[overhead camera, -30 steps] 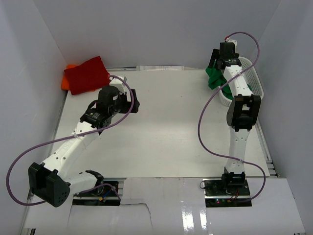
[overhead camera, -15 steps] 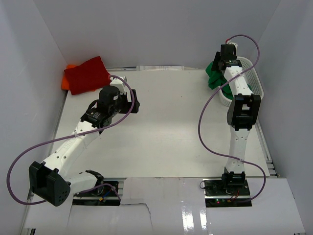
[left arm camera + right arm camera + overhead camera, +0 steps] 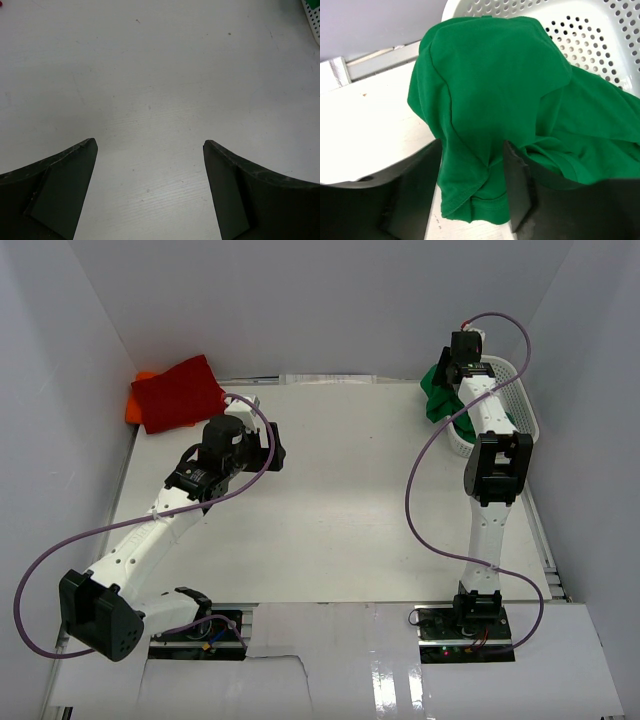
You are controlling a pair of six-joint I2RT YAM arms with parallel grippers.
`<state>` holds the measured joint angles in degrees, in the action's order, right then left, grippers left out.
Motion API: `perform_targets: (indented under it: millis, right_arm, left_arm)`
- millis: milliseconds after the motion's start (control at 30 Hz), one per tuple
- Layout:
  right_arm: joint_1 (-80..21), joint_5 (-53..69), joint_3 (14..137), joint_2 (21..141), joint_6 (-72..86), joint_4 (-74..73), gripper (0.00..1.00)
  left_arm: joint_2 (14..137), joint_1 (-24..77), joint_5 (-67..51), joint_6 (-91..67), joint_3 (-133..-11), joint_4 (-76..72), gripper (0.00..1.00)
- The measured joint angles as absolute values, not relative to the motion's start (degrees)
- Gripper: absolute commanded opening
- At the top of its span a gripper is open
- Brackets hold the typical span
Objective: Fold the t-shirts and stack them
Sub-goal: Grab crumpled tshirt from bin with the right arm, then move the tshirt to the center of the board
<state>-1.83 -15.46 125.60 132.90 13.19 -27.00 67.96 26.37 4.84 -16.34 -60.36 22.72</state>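
Observation:
A green t-shirt (image 3: 436,400) hangs over the left rim of the white mesh basket (image 3: 523,405) at the back right. In the right wrist view the green t-shirt (image 3: 490,85) drapes down between my right gripper's (image 3: 472,142) jaws, which stand partly closed on either side of a hanging fold. From above, the right gripper (image 3: 446,370) sits on that cloth. A red t-shirt (image 3: 180,392) lies folded at the back left on an orange t-shirt (image 3: 132,408), of which only an edge shows. My left gripper (image 3: 274,448) hovers open over bare table (image 3: 160,75), nothing between its fingers (image 3: 65,185).
The basket's perforated wall (image 3: 600,30) stands right behind the green cloth. White enclosure walls close in the table on the left, back and right. A metal strip (image 3: 380,62) runs along the table's back edge.
The right gripper's jaws have narrowed around the green fold and the wrist has shifted slightly. The left arm has not moved.

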Motion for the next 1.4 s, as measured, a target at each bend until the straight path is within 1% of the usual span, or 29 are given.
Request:
perform_targets:
  millis: [67,100,200,300,333,367,400,733,900,1033,1167,1200,1233,1300,1333,1367,1400]
  right_arm:
    - [-1.8,-15.2,125.6,133.3,13.3,-27.0,0.5]
    - [-1.8,-15.2,125.6,133.6,13.3,-27.0,0.46]
    - [-1.8,-14.7,125.6,134.7,13.5,-27.0,0.4]
    - [-1.8,-14.1,125.6,135.9,13.7,-27.0,0.4]
    - [-1.7,-14.0,125.6,136.1,13.7,-27.0,0.33]
    - [-1.7,-13.9,125.6,136.1,13.7,-27.0,0.12]
    - [-1.7,-13.9,125.6,136.1,13.4,-27.0,0.08]
    - [-1.5,-10.7,127.2,135.2,13.0,-27.4,0.08]
    - [-1.8,-4.1,127.3,129.5,13.0,-29.3,0.08]
    - [-4.8,1.9,129.7,122.0,12.0,-31.9,0.08]
    - [-12.0,8.4,130.1,111.6,11.6,-33.4,0.08]
    - [-15.5,11.6,129.5,107.0,11.7,-33.5,0.08]
    - [-16.6,12.6,129.4,105.6,11.7,-33.7,0.08]
    - [-20.1,15.8,124.8,99.1,12.3,-32.1,0.08]
    - [-22.0,17.8,120.4,94.8,12.7,-31.1,0.08]
    - [-23.3,19.1,116.4,91.4,13.1,-30.7,0.1]
    - [-24.6,20.7,111.9,88.1,13.6,-30.1,0.28]
  left_arm:
    - [68.0,26.4,4.9,-16.3,-60.4,22.7,0.98]
    - [68.0,26.4,5.0,-16.3,-60.4,22.7,0.98]
    - [68.0,26.4,5.0,-16.3,-60.4,22.7,0.98]
    - [68.0,26.4,5.1,-16.3,-60.4,22.8,0.98]
    - [68.0,26.4,5.1,-16.3,-60.4,22.8,0.98]
    - [68.0,26.4,5.1,-16.3,-60.4,22.8,0.98]
    - [68.1,26.4,5.1,-16.3,-60.4,22.9,0.98]
    - [68.1,26.4,5.1,-16.3,-60.4,23.4,0.98]
    - [68.1,26.4,5.1,-16.3,-60.4,23.4,0.98]
    - [68.1,26.4,5.1,-16.4,-60.4,23.5,0.98]
    - [68.1,26.4,5.1,-16.4,-60.4,23.5,0.98]
    - [68.1,26.4,5.2,-16.4,-60.4,23.5,0.98]
    - [68.1,26.4,5.2,-16.4,-60.4,23.5,0.98]
    - [68.1,26.4,5.4,-16.4,-60.4,23.5,0.98]
    - [68.0,26.4,5.5,-16.4,-60.4,23.5,0.98]
    - [68.0,26.4,5.7,-16.4,-60.4,23.5,0.98]
    - [67.9,26.4,6.0,-16.4,-60.4,23.6,0.98]
